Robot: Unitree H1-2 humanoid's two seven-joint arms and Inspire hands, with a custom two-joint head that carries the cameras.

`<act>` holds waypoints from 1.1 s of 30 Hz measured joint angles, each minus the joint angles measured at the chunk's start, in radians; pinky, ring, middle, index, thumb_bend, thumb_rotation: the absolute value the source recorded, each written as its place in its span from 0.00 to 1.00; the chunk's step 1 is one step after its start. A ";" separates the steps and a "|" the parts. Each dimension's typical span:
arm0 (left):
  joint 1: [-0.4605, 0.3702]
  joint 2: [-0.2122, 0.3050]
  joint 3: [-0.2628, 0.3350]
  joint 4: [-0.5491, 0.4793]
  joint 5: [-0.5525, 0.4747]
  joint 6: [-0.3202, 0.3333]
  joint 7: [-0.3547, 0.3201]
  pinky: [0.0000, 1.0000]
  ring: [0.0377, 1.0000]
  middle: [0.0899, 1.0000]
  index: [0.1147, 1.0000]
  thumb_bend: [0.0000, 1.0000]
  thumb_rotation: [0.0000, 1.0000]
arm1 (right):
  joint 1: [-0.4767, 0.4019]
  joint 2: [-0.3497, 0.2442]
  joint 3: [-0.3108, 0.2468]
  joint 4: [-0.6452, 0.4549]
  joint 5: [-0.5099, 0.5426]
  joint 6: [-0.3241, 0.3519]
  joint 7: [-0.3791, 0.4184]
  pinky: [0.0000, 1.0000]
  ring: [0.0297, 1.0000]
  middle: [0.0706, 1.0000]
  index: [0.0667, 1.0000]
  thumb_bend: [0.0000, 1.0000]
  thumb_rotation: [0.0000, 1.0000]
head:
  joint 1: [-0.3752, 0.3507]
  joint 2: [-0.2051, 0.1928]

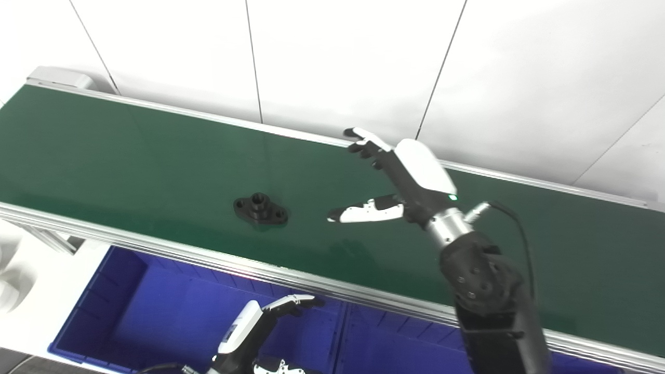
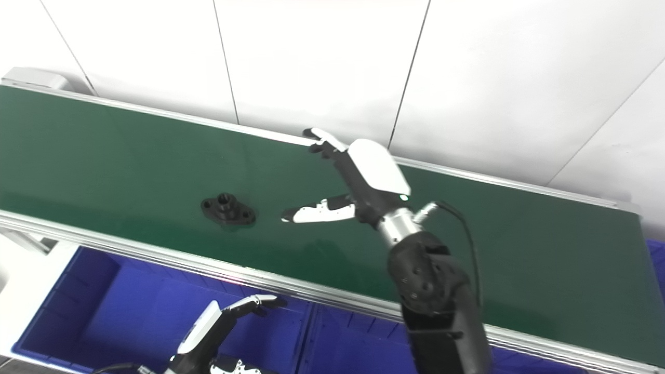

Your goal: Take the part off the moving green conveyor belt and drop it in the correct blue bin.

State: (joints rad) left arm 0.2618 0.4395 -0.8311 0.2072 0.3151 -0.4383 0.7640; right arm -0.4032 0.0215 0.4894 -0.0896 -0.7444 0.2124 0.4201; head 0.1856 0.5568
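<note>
My right hand [image 1: 400, 182] hangs over the green conveyor belt [image 1: 130, 156] with its fingers [image 1: 366, 143] stretched toward the far rail and its thumb [image 1: 363, 212] swung out to the left, so the hand is spread wide and holds nothing. I keep it spread like that, I judge, to make a mouth facing the black flanged part [image 1: 260, 208], which lies flat on the belt to the left of my thumb, near the belt's near edge, apart from the hand and not yet touched. The part sits on its oval flange with its short round boss up, which should give my fingers and thumb something raised to close around. Since the belt is said to move, I would expect the gap between part and hand to change by itself, though I cannot tell from here which way it runs. My left hand [image 1: 260, 327] waits low, below the near rail, over the left blue bin [image 1: 93, 306], its fingers loosely curled and apart, gripping nothing. A second blue bin [image 1: 395, 343] lies just to the right of the first, beneath the belt's near rail; both bins sit close under the belt, so a lifted part need only be carried toward me and let go.
</note>
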 measured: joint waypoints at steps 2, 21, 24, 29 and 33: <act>0.000 0.000 0.002 0.000 0.000 0.000 0.000 0.68 0.75 0.77 0.72 0.88 0.48 | -0.010 0.013 0.016 0.033 -0.011 0.000 -0.004 0.70 0.77 0.80 0.89 0.81 0.47 | 0.000 0.000; 0.072 -0.001 0.036 -0.075 0.004 0.000 -0.059 0.71 0.79 0.79 0.73 0.88 0.50 | -0.030 0.065 0.122 0.241 -0.055 0.000 -0.107 0.72 0.78 0.82 0.90 0.80 0.44 | 0.009 0.008; 0.084 -0.004 0.037 -0.093 -0.010 0.000 -0.073 0.71 0.79 0.79 0.73 0.88 0.52 | -0.040 0.067 0.128 0.279 -0.062 0.000 -0.127 0.73 0.79 0.83 0.90 0.81 0.44 | 0.012 0.009; 0.087 -0.015 0.063 -0.093 -0.021 0.000 -0.102 0.70 0.79 0.78 0.73 0.88 0.51 | -0.079 0.085 0.149 0.379 -0.077 0.000 -0.186 0.72 0.78 0.82 0.88 0.82 0.41 | 0.017 0.009; 0.088 -0.019 0.068 -0.091 -0.021 0.000 -0.103 0.70 0.78 0.78 0.73 0.88 0.50 | -0.113 0.109 0.179 0.472 -0.096 -0.001 -0.230 0.72 0.77 0.81 0.87 0.83 0.39 | 0.025 0.011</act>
State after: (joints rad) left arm 0.3493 0.4203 -0.7627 0.1163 0.2942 -0.4386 0.6611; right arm -0.5159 0.1307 0.6688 0.3825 -0.8404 0.2118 0.1905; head 0.2102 0.5676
